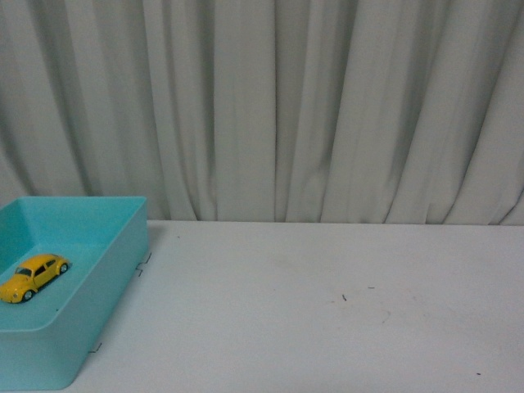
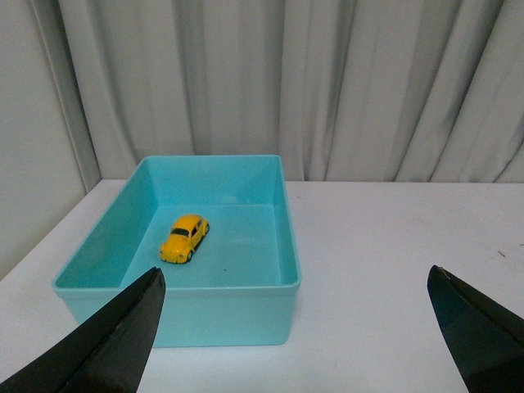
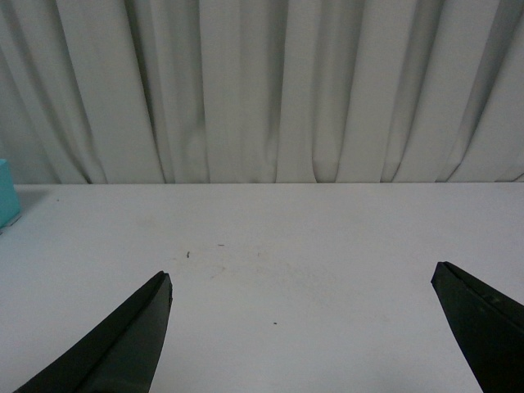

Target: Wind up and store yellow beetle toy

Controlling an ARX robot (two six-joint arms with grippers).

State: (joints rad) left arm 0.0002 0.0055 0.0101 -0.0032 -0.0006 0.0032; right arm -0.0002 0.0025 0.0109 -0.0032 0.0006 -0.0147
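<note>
Inside teal bin (image 2: 282,237), yellow beetle toy (image 2: 184,237), white table (image 1: 327,311), curtain (image 1: 327,106) behind, both end effectors wide open, empty.

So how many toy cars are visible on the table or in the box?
1. The yellow beetle toy sits on the floor of the teal box, at the table's left end. No other car shows on the table; both grippers are open and empty.

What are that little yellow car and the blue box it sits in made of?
The yellow beetle toy looks like glossy painted metal or hard plastic; its shiny roof suggests that, but which one is unclear. The turquoise bin looks like moulded plastic: smooth, matte, one even colour, with rounded corners.
</note>
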